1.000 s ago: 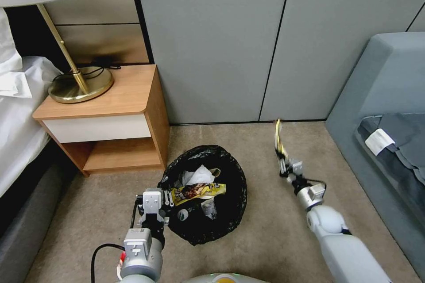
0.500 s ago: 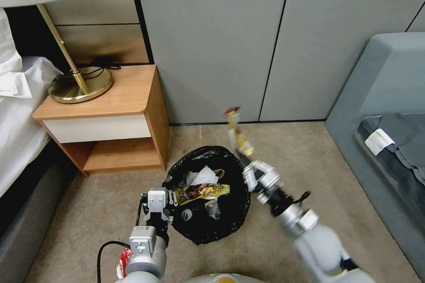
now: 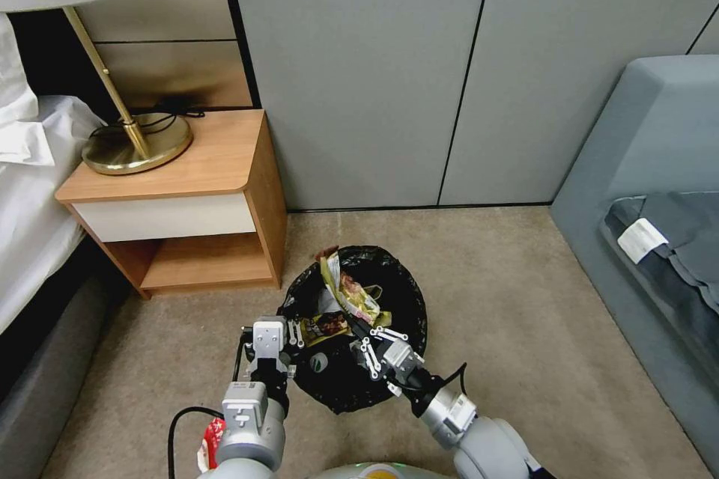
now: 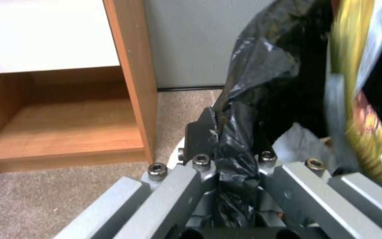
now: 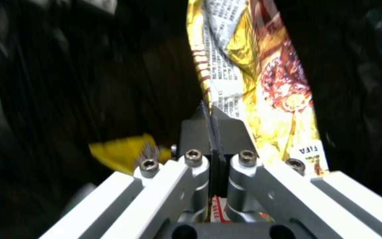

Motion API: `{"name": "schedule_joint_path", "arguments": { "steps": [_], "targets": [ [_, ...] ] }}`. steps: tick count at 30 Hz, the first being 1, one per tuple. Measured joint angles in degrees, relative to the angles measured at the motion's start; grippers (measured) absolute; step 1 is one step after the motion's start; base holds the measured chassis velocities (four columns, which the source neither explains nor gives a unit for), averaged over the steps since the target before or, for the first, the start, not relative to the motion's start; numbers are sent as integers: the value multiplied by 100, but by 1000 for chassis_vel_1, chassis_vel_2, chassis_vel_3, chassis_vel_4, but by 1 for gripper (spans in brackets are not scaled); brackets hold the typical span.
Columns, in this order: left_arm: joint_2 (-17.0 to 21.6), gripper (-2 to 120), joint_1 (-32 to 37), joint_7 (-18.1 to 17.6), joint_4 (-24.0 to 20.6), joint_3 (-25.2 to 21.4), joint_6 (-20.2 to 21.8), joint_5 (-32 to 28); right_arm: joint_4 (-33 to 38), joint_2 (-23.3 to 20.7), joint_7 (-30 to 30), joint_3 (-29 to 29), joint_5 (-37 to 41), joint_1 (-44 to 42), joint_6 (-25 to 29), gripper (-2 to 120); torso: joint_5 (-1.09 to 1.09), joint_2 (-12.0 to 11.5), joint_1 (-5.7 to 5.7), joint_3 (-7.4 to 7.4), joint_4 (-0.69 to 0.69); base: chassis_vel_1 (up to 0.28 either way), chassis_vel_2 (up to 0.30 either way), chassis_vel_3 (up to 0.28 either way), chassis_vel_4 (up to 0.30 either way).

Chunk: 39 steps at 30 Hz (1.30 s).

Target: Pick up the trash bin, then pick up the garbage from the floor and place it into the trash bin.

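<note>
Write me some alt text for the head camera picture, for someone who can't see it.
The right gripper holds a yellow snack wrapper over the trash bin on the carpet, while the left gripper grips the bin's black-bagged rim. Other litter already lies inside. A wooden nightstand with a brass lamp stands to the left.

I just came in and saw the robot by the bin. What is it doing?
It is tidying up litter. Its left gripper is pinched shut on the rim of the trash bin, gripping the black bag that lines it. Its right gripper is over the bin's opening, shut on a yellow wrapper that it has not let go of. More rubbish already lies inside.
</note>
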Motion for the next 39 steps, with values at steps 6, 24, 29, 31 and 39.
{"name": "schedule_joint_path", "arguments": {
  "steps": [6,24,29,31,39],
  "targets": [
    [-5,0,35,22,2,29,0,13,-558,125,108,59,-23,135,-76,0,1,0,0,0,0,0,0,0,0],
    [-22,0,17,28,-36,24,-6,14,-645,69,151,18,-148,61,-160,58,1,0,0,0,0,0,0,0,0],
    [-25,0,12,29,-41,24,-6,13,-469,-2,132,72,-192,-24,-148,80,1,0,0,0,0,0,0,0,0],
    [-27,0,12,29,-48,24,-6,13,-437,-13,123,76,-206,-39,-136,83,1,0,0,0,0,0,0,0,0],
    [-34,0,-40,-41,-92,-41,-14,17,-111,-120,64,82,-434,-161,84,100,2,0,0,0,1,0,0,0,0]
  ]
}}
